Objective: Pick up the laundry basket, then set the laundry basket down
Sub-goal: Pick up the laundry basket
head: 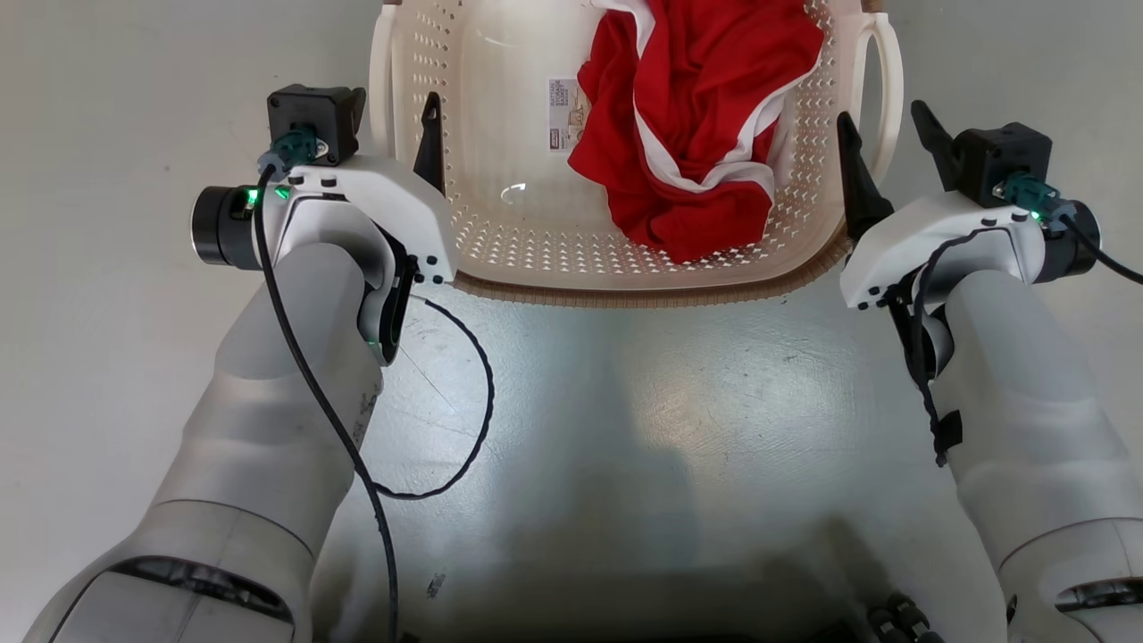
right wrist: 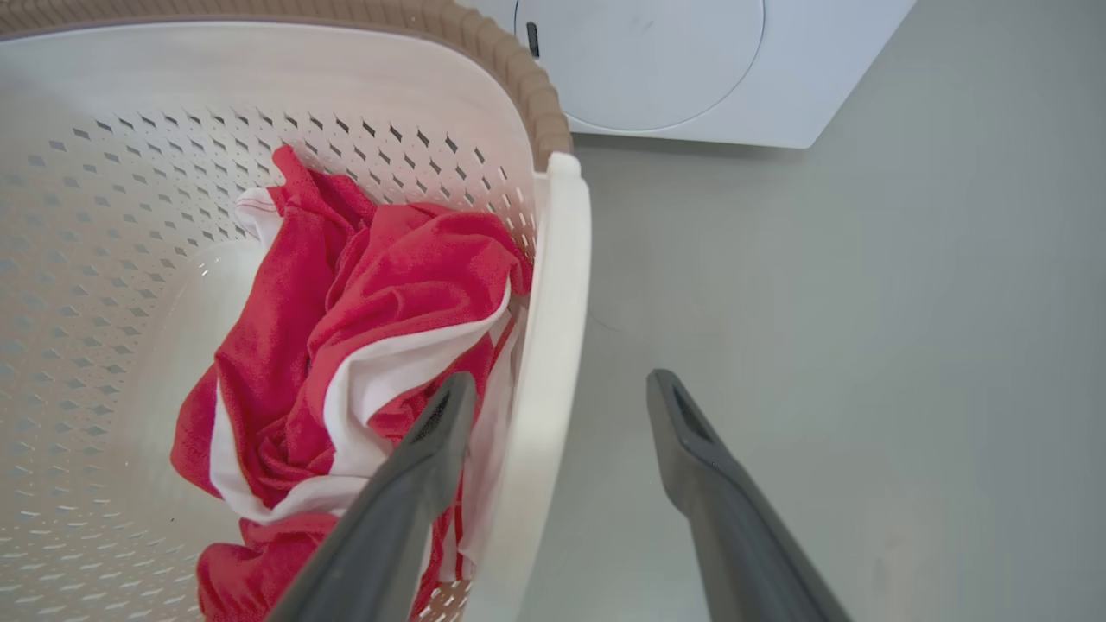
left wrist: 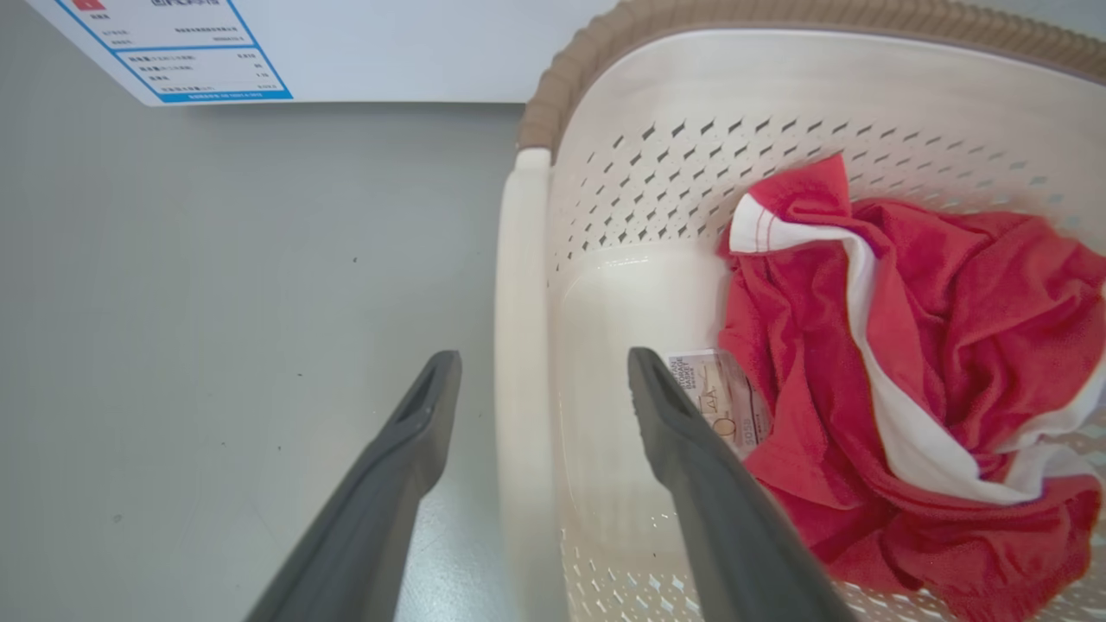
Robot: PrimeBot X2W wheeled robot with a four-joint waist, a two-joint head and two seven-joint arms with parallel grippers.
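Grey floor [head: 625, 420]. Laundry basket [head: 643, 293], red garment [head: 705, 134] inside. Left gripper [left wrist: 544, 361], right gripper [right wrist: 560, 378]: jaws open, loop handle [left wrist: 521, 259] between each pair. Risk: uneven closure, handle slip, tilt.

Grey floor [head: 625, 402], laundry basket [head: 518, 232] standing on it, white washing machine [right wrist: 691, 69] beyond

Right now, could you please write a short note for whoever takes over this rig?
Left gripper: open, one finger on each side of the left handle.
Right gripper: open, straddling the right handle.
Laundry basket: on the floor, red and white cloth inside.
Done: both grippers lined up on the handles, neither clamped.
Left: unclear whether the lift is ahead or already finished.
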